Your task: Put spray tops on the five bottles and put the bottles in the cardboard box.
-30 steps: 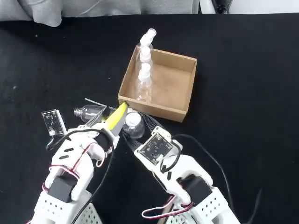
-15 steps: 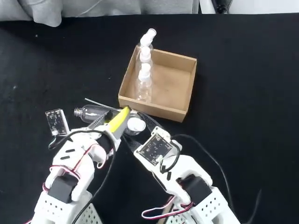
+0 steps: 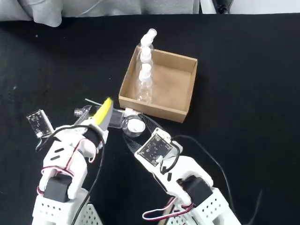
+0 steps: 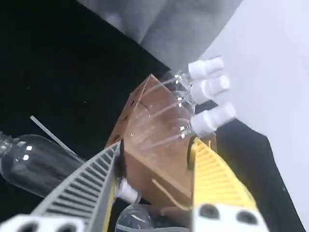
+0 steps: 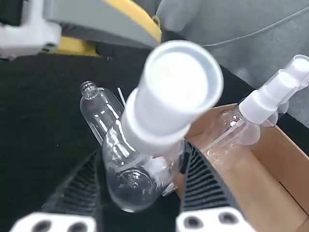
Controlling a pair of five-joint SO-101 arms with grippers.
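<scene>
My right gripper (image 3: pixel 134 133) is shut on a clear bottle (image 5: pixel 140 183) that carries a white spray top (image 5: pixel 176 92), just in front of the cardboard box (image 3: pixel 176 77). Three capped bottles (image 3: pixel 144 77) stand along the box's left wall, their tops (image 4: pixel 207 89) close together. My left gripper (image 4: pixel 157 145) is open with nothing between its grey and yellow fingers (image 3: pixel 103 111), and stands left of the held bottle. An uncapped bottle (image 5: pixel 99 108) lies on the table under it, left of the box (image 4: pixel 154 150).
The table is covered in black cloth (image 3: pixel 243 70). A thin white straw (image 3: pixel 93 102) lies beside the uncapped bottle. Grey fabric (image 3: pixel 42 11) hangs along the table's far edge. The box's right half (image 3: pixel 176 89) is bare cardboard.
My left gripper has drawn back to the left, away from the spray top on the bottle in my right gripper. The right arm and its bottle have stayed put.
</scene>
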